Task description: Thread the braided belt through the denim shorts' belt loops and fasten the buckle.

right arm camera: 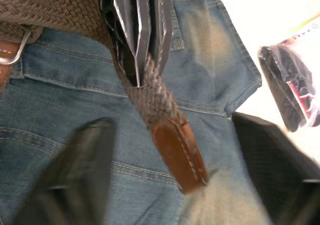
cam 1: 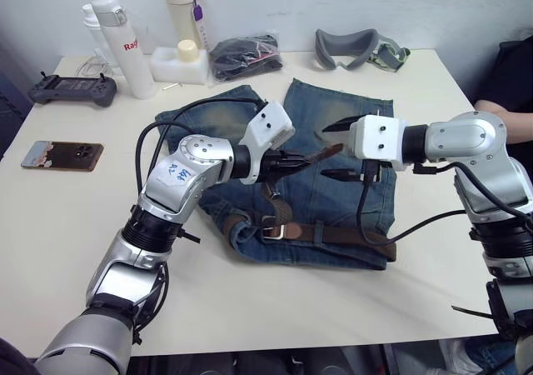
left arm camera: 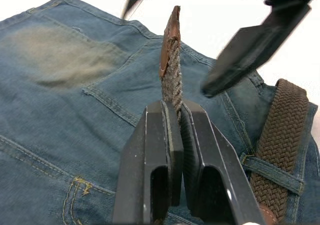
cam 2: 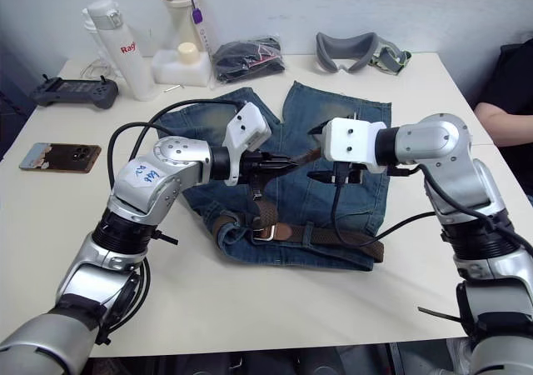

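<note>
Belted waistband nearest, along the table's near edge.
Lay there: denim shorts (cam 1: 333,183), braided belt (cam 1: 350,235) threaded across through a belt loop (left arm camera: 272,172), buckle (cam 1: 275,229) unfastened. Beyond, left gripper (cam 1: 293,163) clamped on the belt just short of its leather tip, held raised; right gripper (cam 1: 337,150) spread wide around it. Likely risk: tip slipping during a handover, or pulling back out of the loops.

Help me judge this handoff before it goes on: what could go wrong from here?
1. The left gripper pinches the braided belt just short of its leather tip; a tug could slip it free.
2. The open right gripper might close beside the tip.
3. Pulling may drag the denim shorts and bunch them.
</note>
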